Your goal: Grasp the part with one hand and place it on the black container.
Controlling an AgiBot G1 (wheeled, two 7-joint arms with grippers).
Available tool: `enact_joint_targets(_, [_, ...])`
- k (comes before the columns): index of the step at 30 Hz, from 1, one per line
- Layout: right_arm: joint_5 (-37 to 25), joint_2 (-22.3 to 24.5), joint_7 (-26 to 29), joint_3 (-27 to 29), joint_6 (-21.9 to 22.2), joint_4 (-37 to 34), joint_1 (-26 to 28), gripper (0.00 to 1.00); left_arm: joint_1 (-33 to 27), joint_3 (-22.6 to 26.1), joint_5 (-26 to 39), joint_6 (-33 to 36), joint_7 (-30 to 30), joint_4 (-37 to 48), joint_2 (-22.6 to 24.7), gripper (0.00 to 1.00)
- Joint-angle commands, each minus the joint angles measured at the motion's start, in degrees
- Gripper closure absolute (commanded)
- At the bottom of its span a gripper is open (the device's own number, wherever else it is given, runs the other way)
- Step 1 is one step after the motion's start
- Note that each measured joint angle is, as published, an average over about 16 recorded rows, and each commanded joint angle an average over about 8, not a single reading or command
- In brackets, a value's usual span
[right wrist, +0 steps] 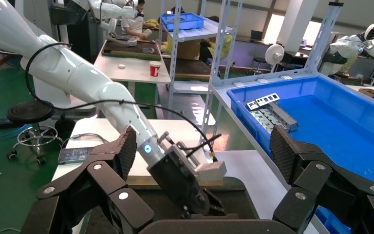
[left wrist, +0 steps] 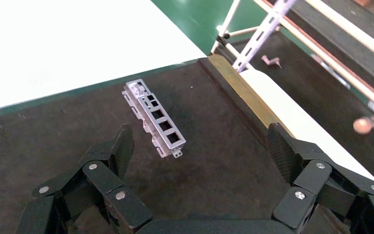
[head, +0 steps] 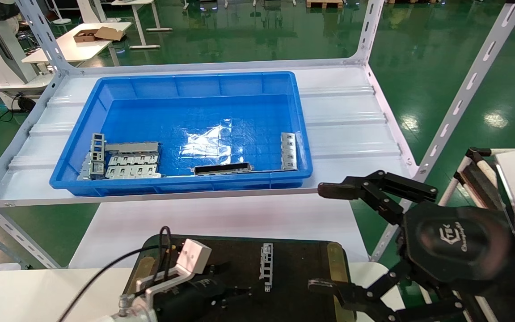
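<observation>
The part (head: 266, 267), a slim silver strip with four rectangular windows, lies flat on the black container (head: 335, 264) near the far edge. It also shows in the left wrist view (left wrist: 154, 118), resting on the dark tray floor beside the brass rim (left wrist: 238, 90). My left gripper (head: 233, 293) hovers low over the tray just short of the part, open and empty (left wrist: 202, 151). My right gripper (head: 329, 237) is open and empty, raised off the tray's right side, between the tray and the shelf. In its wrist view (right wrist: 204, 151) it faces the left hand (right wrist: 175, 180).
A deep blue bin (head: 181, 85) sits on the white shelf behind. It holds stacked grey brackets (head: 128, 163), a long bracket with a dark slot (head: 222, 168) and another windowed strip (head: 289, 151). Slanted shelf posts (head: 458, 103) stand at the right.
</observation>
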Motion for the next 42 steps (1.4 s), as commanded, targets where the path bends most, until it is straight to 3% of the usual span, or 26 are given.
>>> enact_joint_targets(1, [0.00,0.00,0.00,0.00,0.00,0.00,0.00,0.00,0.21,-1.31,-0.67,2.07,2.40,-0.73,-1.27,0.00])
enact_joint_targets(11, [0.00,0.00,0.00,0.00,0.00,0.00,0.00,0.00,1.86,-10.95,-10.71,16.83,18.63,-1.25,-6.41,0.00])
enact_joint_targets(17, [0.00,0.00,0.00,0.00,0.00,0.00,0.00,0.00,2.32,-17.30,-18.12,27.78,30.23,1.87,-8.08,0.00])
enact_joint_targets(22, [0.00,0.00,0.00,0.00,0.00,0.00,0.00,0.00,1.68,-20.42,-21.95,34.98,36.35,4.58,-8.97,0.00])
enact_joint_targets(29, [0.00,0.00,0.00,0.00,0.00,0.00,0.00,0.00,0.24,-22.36,-24.60,39.61,38.03,3.88,-10.63,0.00])
enact_joint_targets(42, [0.00,0.00,0.00,-0.01,0.00,0.00,0.00,0.00,-1.77,-24.67,-27.70,41.03,35.37,-2.79,-14.16,0.00])
